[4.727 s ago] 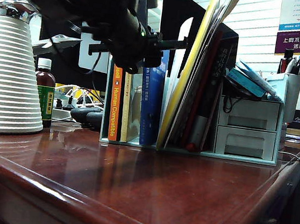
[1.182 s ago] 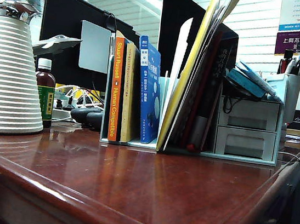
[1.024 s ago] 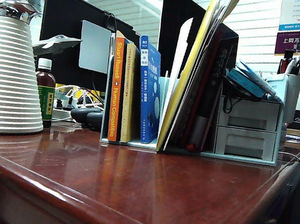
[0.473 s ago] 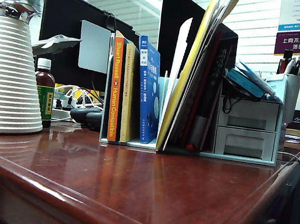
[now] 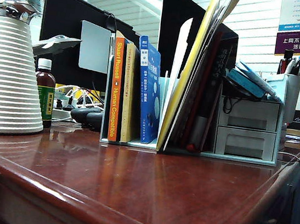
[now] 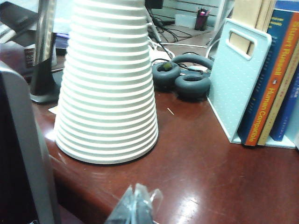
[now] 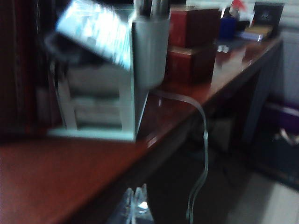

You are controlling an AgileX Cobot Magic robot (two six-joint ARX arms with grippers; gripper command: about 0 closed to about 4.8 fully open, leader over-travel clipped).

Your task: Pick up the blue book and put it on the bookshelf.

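Observation:
The blue book (image 5: pixel 150 90) stands in the bookshelf (image 5: pixel 178 55), leaning a little against a beige book next to the orange-spined one (image 5: pixel 116 91). In the left wrist view the rack's mint end panel (image 6: pixel 238 79) faces me, and a strip of the blue book (image 6: pixel 286 109) shows at the far side. My left gripper (image 6: pixel 135 207) is shut and empty, low over the table's front edge before the white cone. My right gripper (image 7: pixel 138 205) is shut and empty, just off the table's edge near the drawer organiser; that view is blurred. Neither gripper appears in the exterior view.
A tall white ribbed cone (image 5: pixel 9 71) and a brown bottle (image 5: pixel 44 98) stand on the left. Dark headphones (image 6: pixel 182 77) lie beside the rack. A two-drawer organiser (image 5: pixel 247 130) with a pen cup (image 7: pixel 149 51) adjoins the rack, and a clear cable (image 7: pixel 201 140) hangs off the edge.
The dark arm seen at the exterior view's upper right a second ago has drawn out of sight. The blue book stays standing in the rack.

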